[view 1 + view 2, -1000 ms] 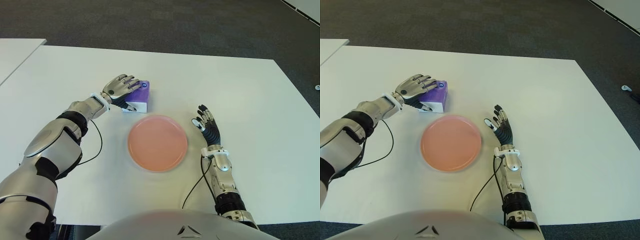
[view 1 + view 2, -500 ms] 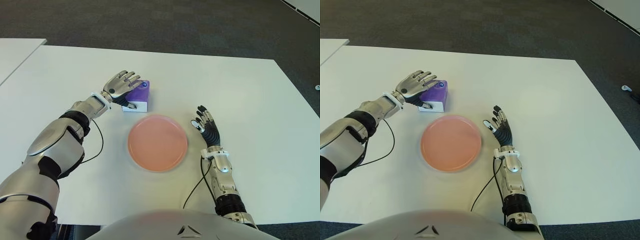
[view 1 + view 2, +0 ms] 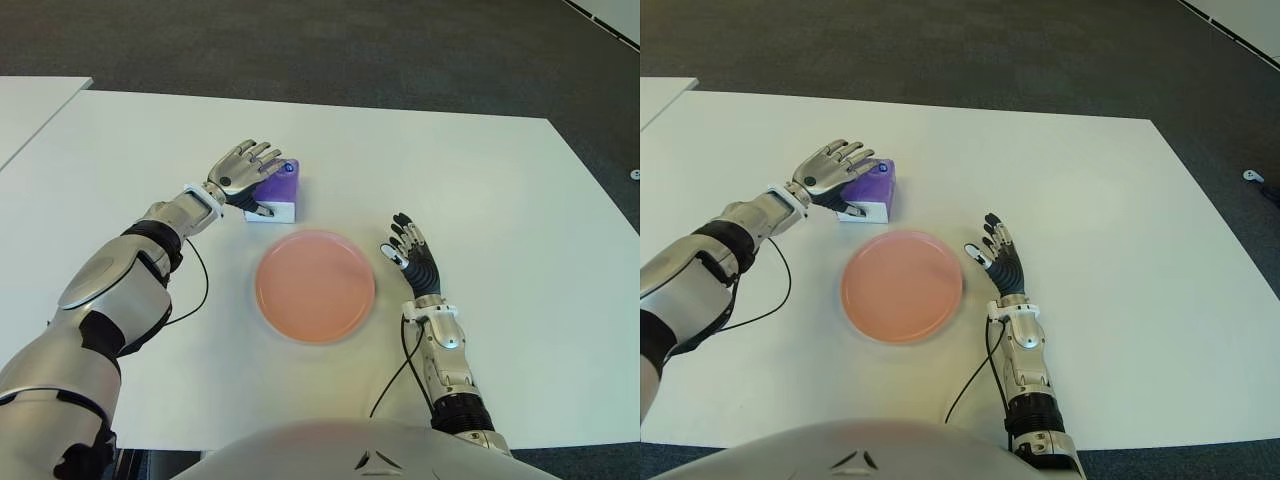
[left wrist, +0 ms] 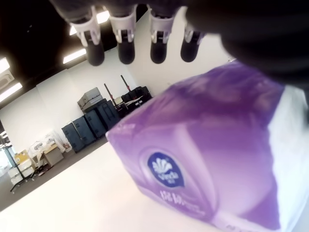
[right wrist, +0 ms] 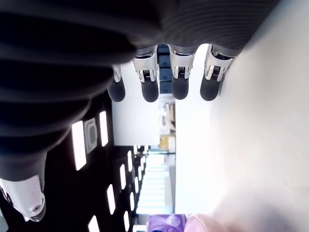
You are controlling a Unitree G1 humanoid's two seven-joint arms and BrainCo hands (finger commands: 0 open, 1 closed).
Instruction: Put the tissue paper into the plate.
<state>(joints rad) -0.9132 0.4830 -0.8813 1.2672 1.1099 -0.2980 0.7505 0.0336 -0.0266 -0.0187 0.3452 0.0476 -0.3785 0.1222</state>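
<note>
Left eye view shows one white table (image 3: 480,180), one round pink plate (image 3: 315,286), one purple tissue pack (image 3: 278,190) and two robot hands. The tissue pack, a soft rectangular packet with a glossy purple wrapper and a white side face, lies on the table in the upper middle-left of the frame, just beyond the plate's upper-left edge and not in the plate.

The left hand (image 3: 240,170) sits at the pack's left side, over its near top corner, with its silver fingers (image 3: 262,152) spread wide and extended above the pack. From the left wrist view, four dark fingertips (image 4: 126,50) hang straight out above the purple wrapper (image 4: 207,159), clear of it, so nothing is gripped; whether the palm touches the pack I cannot tell.

The plate is smooth, shallow and circular, sitting in the centre of the frame with nothing in it. The right hand (image 3: 412,258) shows just right of the plate, fingers straight and fanned, holding nothing. Dark carpet (image 3: 300,40) fills the top of the frame.
</note>
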